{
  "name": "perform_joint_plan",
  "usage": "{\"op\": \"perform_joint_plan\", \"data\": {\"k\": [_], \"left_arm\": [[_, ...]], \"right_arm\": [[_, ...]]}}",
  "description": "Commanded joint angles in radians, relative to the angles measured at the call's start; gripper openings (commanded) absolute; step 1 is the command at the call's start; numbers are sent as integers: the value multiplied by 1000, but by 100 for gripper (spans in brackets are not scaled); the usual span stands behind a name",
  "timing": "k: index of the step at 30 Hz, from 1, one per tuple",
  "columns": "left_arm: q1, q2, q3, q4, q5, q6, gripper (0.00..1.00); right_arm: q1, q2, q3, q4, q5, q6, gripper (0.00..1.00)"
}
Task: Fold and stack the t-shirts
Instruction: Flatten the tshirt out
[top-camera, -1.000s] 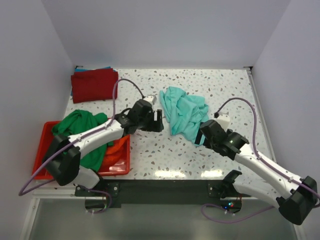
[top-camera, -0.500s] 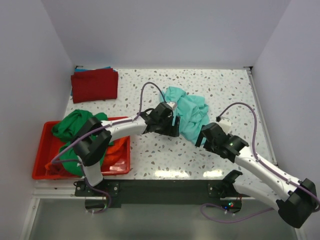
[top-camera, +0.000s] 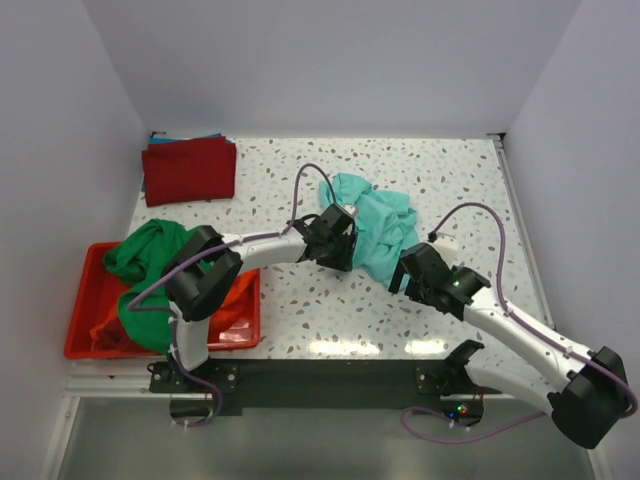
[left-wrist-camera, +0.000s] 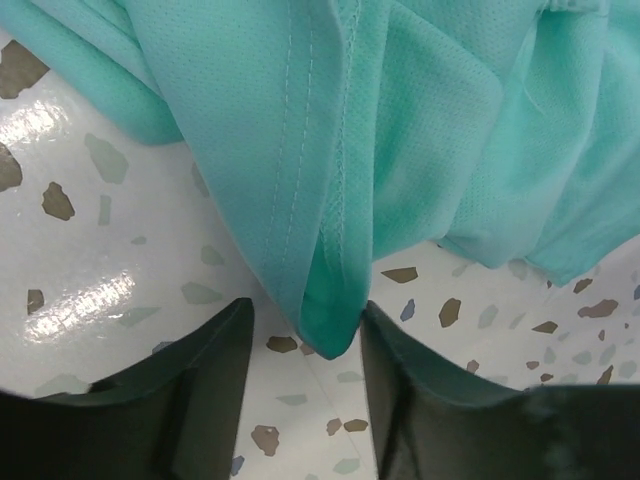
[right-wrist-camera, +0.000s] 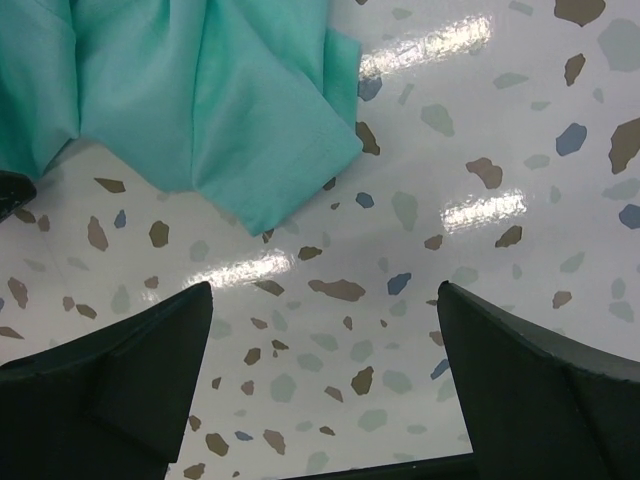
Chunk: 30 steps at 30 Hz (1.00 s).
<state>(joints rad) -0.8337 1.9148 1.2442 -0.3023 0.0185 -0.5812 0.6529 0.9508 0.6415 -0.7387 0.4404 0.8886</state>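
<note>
The right gripper (right-wrist-camera: 322, 300) hangs wide open over the table (right-wrist-camera: 400, 350), a corner of the teal shirt (right-wrist-camera: 200, 90) just ahead of it. Further off, the left gripper (left-wrist-camera: 305, 312) straddles a stitched fold, half open. I'd close squarely on both layers before lifting.
</note>
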Motion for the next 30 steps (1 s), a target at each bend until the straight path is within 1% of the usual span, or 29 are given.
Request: {"op": "perform_joint_plan", "data": {"k": [1, 3, 4, 5, 7, 15, 16, 18, 21, 22, 23, 25, 26, 27, 29, 30], "left_arm": [[-8, 13, 64, -32, -41, 21, 46], [-8, 7, 64, -43, -57, 17, 43], [-8, 3, 63, -49, -69, 17, 38], [-7, 0, 61, -50, -74, 17, 36], [-7, -7, 57, -54, -77, 14, 34], [-7, -19, 49, -70, -68, -6, 15], [-4, -20, 49, -70, -62, -11, 7], [5, -34, 41, -70, -48, -26, 0], [45, -77, 31, -69, -32, -55, 0], [73, -117, 24, -81, -35, -77, 0], [73, -143, 24, -84, -35, -77, 0], [128, -206, -3, -78, -37, -120, 0], [151, -280, -32, -77, -40, -135, 0], [198, -319, -48, -74, -55, -158, 0], [241, -420, -81, -61, -75, -161, 0], [273, -440, -86, -61, -84, -151, 0]], "right_arm": [[-9, 17, 40, 51, -5, -19, 98], [-10, 29, 43, 61, -12, -25, 98], [-15, 34, 44, 65, -14, -31, 98], [-15, 40, 44, 74, -22, -33, 98], [-15, 58, 43, 84, -29, -39, 98], [-30, 114, 41, 130, -57, -54, 98], [-36, 124, 41, 137, -65, -59, 98], [-45, 138, 43, 154, -74, -68, 98], [-84, 161, 30, 194, -118, -80, 95], [-117, 167, 20, 225, -164, -92, 92], [-134, 169, 17, 232, -181, -97, 92], [-179, 161, 20, 236, -195, -109, 89], [-193, 143, 27, 236, -209, -115, 89], [-206, 132, 32, 236, -216, -122, 88], [-237, 108, 41, 239, -239, -138, 88], [-245, 106, 43, 239, -247, -140, 88]]}}
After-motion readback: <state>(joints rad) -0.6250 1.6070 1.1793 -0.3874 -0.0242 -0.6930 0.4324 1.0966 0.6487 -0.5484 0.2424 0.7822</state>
